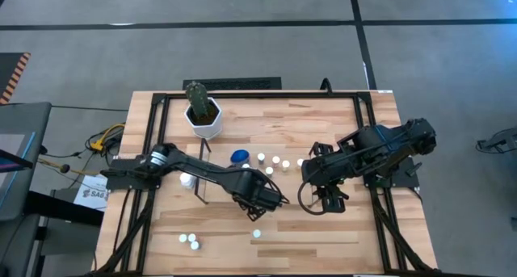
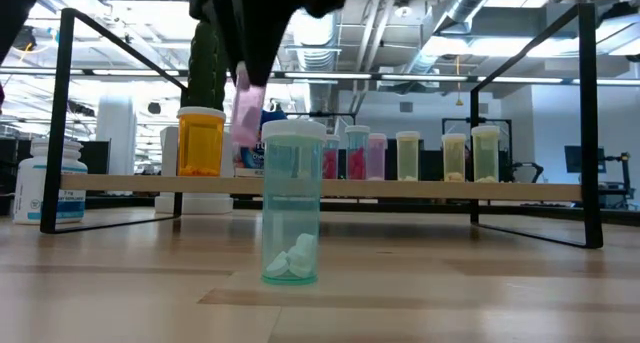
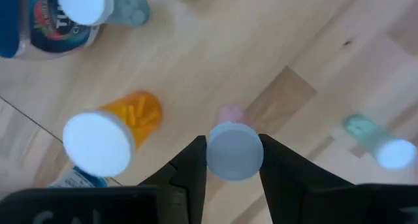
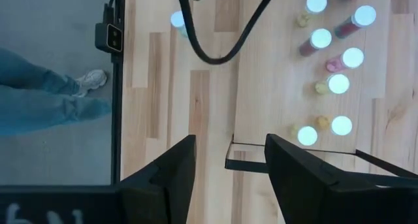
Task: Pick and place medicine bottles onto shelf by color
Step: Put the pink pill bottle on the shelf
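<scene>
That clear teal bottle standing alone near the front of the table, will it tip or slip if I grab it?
The teal bottle looks tall and narrow, so a nudge near its white cap would probably tip it, and once down it may roll. Only a few tablets lie at its bottom, so it is likely light. Its smooth clear wall could slip between fingers; grip it low.

table (image 1: 339,228): you see light wood planks in a black frame.
shelf (image 2: 400,187): it runs across the table's middle and carries your row of white-capped bottles (image 2: 420,155) plus an orange bottle (image 2: 200,141).
pot (image 1: 205,120): on the table near the far edge.
teal bottle (image 2: 292,203): upright on the table.
</scene>
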Action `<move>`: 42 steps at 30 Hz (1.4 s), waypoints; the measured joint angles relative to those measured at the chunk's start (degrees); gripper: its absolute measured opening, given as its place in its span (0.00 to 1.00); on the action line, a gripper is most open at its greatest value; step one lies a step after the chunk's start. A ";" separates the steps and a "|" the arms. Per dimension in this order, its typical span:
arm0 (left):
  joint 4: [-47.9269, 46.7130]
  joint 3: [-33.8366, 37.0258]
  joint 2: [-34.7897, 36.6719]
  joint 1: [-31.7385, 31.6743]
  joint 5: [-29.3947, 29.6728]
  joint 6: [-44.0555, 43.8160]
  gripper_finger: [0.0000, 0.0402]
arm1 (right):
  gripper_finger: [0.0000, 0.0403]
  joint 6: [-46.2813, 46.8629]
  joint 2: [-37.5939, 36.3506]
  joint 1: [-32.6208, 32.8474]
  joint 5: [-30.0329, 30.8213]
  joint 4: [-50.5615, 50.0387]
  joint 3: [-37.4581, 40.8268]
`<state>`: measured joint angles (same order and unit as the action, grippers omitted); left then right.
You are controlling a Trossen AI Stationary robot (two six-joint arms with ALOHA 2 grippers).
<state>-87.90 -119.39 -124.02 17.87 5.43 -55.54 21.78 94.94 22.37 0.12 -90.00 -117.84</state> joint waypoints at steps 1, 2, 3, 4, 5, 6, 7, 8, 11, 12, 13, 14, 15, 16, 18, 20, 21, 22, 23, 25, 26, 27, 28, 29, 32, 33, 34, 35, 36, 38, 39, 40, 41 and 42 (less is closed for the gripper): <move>0.06 0.00 -0.61 0.00 0.27 0.05 0.25 | 0.50 0.00 0.00 0.00 0.00 -0.03 0.00; 0.39 0.00 -1.14 0.01 0.51 0.17 0.25 | 0.50 0.00 0.00 0.00 0.00 -0.02 0.00; 0.74 0.00 -1.58 0.05 0.85 0.59 0.26 | 0.50 -0.06 0.00 0.00 -0.01 0.00 0.00; 1.04 0.00 -2.00 0.15 1.23 0.89 0.26 | 0.50 -0.36 0.00 0.00 0.00 -0.02 0.00; 1.35 0.00 -2.32 0.25 1.47 0.93 0.26 | 0.50 -0.77 0.00 0.00 0.00 -0.02 0.00; 1.80 0.00 -2.59 0.36 1.60 0.93 0.26 | 0.50 -1.13 0.00 0.02 -0.02 0.00 0.00; 2.40 0.00 -2.69 0.53 2.00 0.91 0.26 | 0.50 -1.29 0.00 0.02 -0.01 -0.02 0.00; 2.95 0.00 -2.71 0.63 2.52 0.91 0.26 | 0.50 -1.31 0.00 0.02 0.00 -0.02 0.00; 4.38 0.00 -2.71 0.74 3.88 0.37 0.26 | 0.50 -1.93 0.00 0.02 -0.01 -0.01 0.00; 4.37 0.00 -2.71 0.72 3.89 0.34 0.26 | 0.49 -2.26 0.00 0.02 0.00 -0.02 0.00; 4.04 0.00 -2.71 0.72 3.89 0.34 0.26 | 0.49 -2.62 0.00 0.02 -0.02 -0.02 0.00; 3.82 0.00 -2.71 0.72 3.87 0.36 0.26 | 0.49 -2.70 0.00 0.02 0.00 -0.02 0.00; 3.70 0.00 -2.71 0.72 3.87 0.34 0.26 | 0.49 -2.78 0.00 0.02 -0.01 -0.02 0.00; 3.38 0.00 -2.71 0.72 3.90 0.21 0.26 | 0.49 -2.80 0.00 0.02 -0.02 -0.02 0.00; 2.14 0.00 -2.71 0.68 4.39 -0.06 0.26 | 0.49 -2.80 0.00 0.05 -0.02 -0.02 0.00; 0.55 0.00 -2.69 0.66 5.29 -0.07 0.26 | 0.49 -2.80 0.00 0.12 -0.02 -0.02 0.00; -0.33 0.00 -2.69 0.61 5.68 0.08 0.26 | 0.49 -2.80 0.00 0.13 -0.02 -0.02 0.00; -0.77 0.00 -2.69 0.52 5.83 0.78 0.26 | 0.49 -2.81 0.00 0.12 -0.02 -0.02 0.00; -0.73 0.00 -2.69 0.41 5.89 1.52 0.26 | 0.49 -2.83 0.00 0.10 -0.02 -0.02 0.00; -0.81 0.00 -2.69 0.14 6.32 3.19 0.26 | 0.49 -2.91 0.00 0.10 -0.02 -0.02 0.00; -0.71 0.00 -2.69 0.07 7.00 4.13 0.26 | 0.49 -2.90 0.00 0.05 0.00 -0.02 0.00; -0.54 0.00 -2.69 0.05 7.53 5.03 0.26 | 0.48 -2.89 0.00 -0.02 0.00 -0.02 0.00; -0.30 0.00 -2.69 -0.06 7.81 5.83 0.26 | 0.48 -2.88 0.00 -0.02 0.00 -0.02 0.00; 0.22 0.00 -2.69 -0.10 7.92 6.47 0.26 | 0.48 -2.83 0.00 -0.02 0.00 -0.02 0.00; 0.37 0.00 -2.69 -0.02 7.88 7.41 0.26 | 0.48 -2.79 0.00 -0.01 0.01 -0.02 0.00; 0.35 0.00 -2.69 -0.02 7.78 7.79 0.26 | 0.48 -2.74 0.00 0.06 0.02 -0.02 0.00; 0.47 0.00 -2.69 0.01 7.64 7.88 0.26 | 0.48 -2.45 0.00 0.24 0.04 -0.02 0.00; 0.45 0.00 -2.69 0.02 7.66 7.86 0.26 | 0.48 -2.21 0.00 0.42 0.04 -0.02 0.00; 0.36 0.00 -2.69 0.01 7.68 7.70 0.26 | 0.48 -2.17 0.00 0.56 0.04 -0.02 0.00; 0.37 0.00 -2.69 0.00 7.78 7.28 0.26 | 0.47 -2.21 0.00 1.05 0.04 -0.02 0.00; 0.27 0.00 -2.69 0.06 7.93 7.10 0.26 | 0.47 -2.20 0.00 1.21 0.02 0.00 0.00; 0.06 0.00 -2.69 0.06 8.06 7.02 0.26 | 0.47 -2.21 0.00 1.27 0.02 0.05 0.00; -0.17 0.00 -2.69 0.09 8.21 7.02 0.26 | 0.48 -2.21 0.00 1.26 0.01 0.16 0.00; -0.28 0.00 -2.69 0.10 8.25 7.07 0.26 | 0.48 -2.22 0.00 1.18 0.00 0.37 0.00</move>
<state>-88.17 -119.39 -126.72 17.97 13.67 -48.46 19.56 94.93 23.55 0.12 -89.63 -117.84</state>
